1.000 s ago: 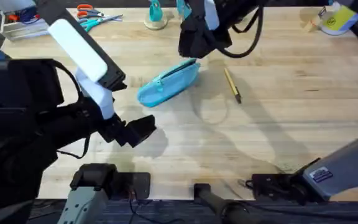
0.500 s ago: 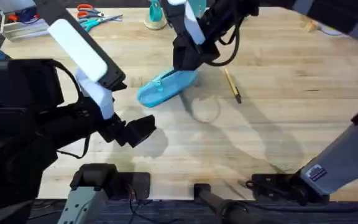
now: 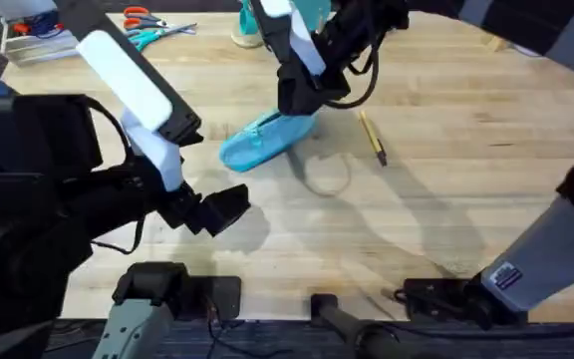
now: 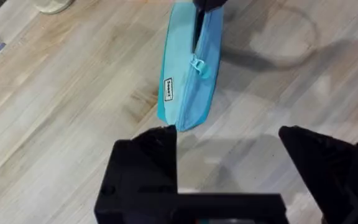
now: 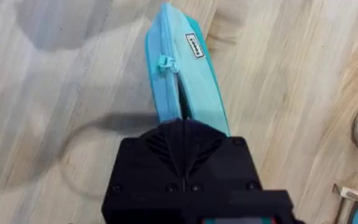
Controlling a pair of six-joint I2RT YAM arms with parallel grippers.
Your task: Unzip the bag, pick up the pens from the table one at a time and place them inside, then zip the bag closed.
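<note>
The light-blue bag (image 3: 264,140) lies slanted on the table (image 3: 446,199), and it also shows in the left wrist view (image 4: 185,93) and the right wrist view (image 5: 194,87). Its zipper is partly open, with the pull (image 5: 165,62) near mid-length and a dark slit running toward my right gripper (image 3: 299,103). That gripper (image 5: 182,124) is shut, with its tips down at the slit on the bag's far end; whatever lies between them is hidden. A yellow-tan pen (image 3: 372,137) lies just right of the bag. My left gripper (image 4: 229,140) is open, hovering short of the bag's near end.
Teal and orange scissors (image 3: 147,30) and a white tray (image 3: 33,42) lie at the back left. A teal stand (image 3: 249,28) is behind the bag. Bare wood stretches in front of the bag and to the right.
My right arm came down onto the bag's far end. The left arm, the bag and the pen have stayed put.
</note>
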